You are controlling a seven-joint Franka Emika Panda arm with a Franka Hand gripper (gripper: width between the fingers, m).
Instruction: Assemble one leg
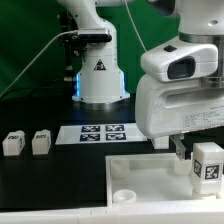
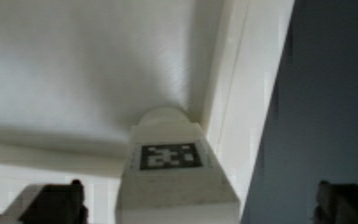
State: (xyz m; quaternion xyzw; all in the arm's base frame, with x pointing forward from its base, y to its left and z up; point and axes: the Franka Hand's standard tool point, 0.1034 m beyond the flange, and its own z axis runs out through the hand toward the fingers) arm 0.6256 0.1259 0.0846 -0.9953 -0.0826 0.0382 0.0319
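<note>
A white leg (image 1: 208, 166) with a black-and-white tag stands upright at the exterior view's right, on the far right part of the large white panel (image 1: 140, 172). My gripper (image 1: 197, 160) hangs over it, open. In the wrist view the leg (image 2: 172, 160) rises between the two dark fingertips (image 2: 51, 205), with a gap on each side, so nothing is gripped. The gripper (image 2: 197, 205) straddles the leg above the panel (image 2: 69, 80). Two more white legs (image 1: 13, 143) (image 1: 40, 142) lie on the black table at the exterior view's left.
The marker board (image 1: 100, 133) lies flat in front of the arm's white base (image 1: 100, 78). A round socket (image 1: 125, 196) shows near the panel's front corner. Dark table (image 2: 336, 90) borders the panel in the wrist view. A green backdrop stands behind.
</note>
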